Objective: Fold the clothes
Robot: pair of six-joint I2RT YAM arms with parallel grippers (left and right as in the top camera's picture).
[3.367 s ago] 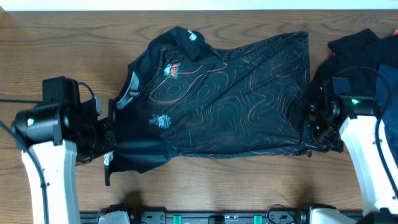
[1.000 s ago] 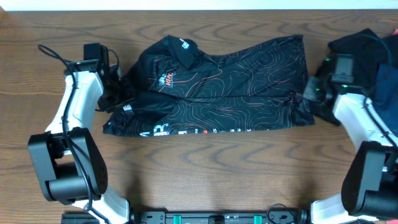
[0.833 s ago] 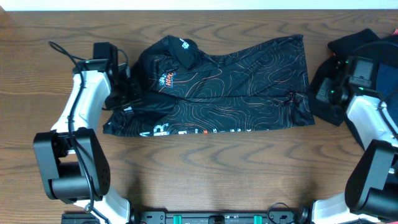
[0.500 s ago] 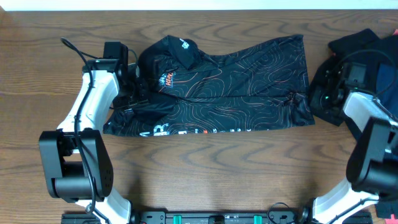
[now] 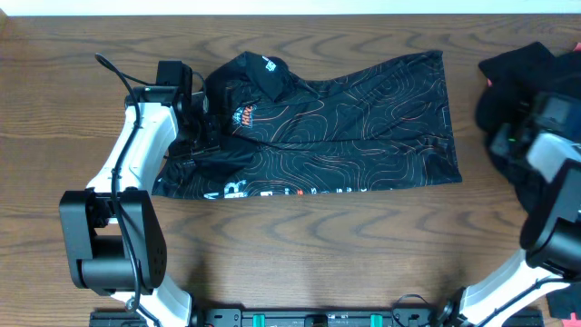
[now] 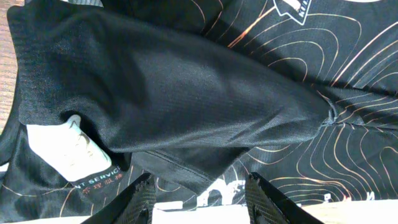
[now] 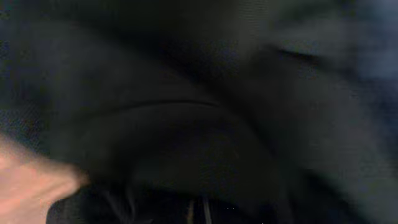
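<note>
The black jersey [image 5: 345, 118] with pale contour lines lies folded lengthwise across the middle of the table, collar to the left and white lettering along its near edge. My left gripper [image 5: 198, 127] is over the jersey's left end. In the left wrist view its fingers [image 6: 140, 199] stand wide apart with nothing between them, just above the plain black sleeve [image 6: 174, 93] and a white label [image 6: 65, 149]. My right gripper [image 5: 502, 138] is at the far right over a pile of plain dark garments [image 5: 513, 68]. The right wrist view shows only blurred dark cloth [image 7: 186, 124], and the fingers cannot be made out.
The dark pile fills the table's back right corner, partly under my right arm. Bare wooden table [image 5: 318, 245] runs along the front and to the left of the jersey. A white wall edge runs along the back.
My left gripper has moved right onto the jersey's left end. My right gripper has left the jersey's right hem and moved right to the dark pile. The jersey's near edge now lies further back, with white lettering showing.
</note>
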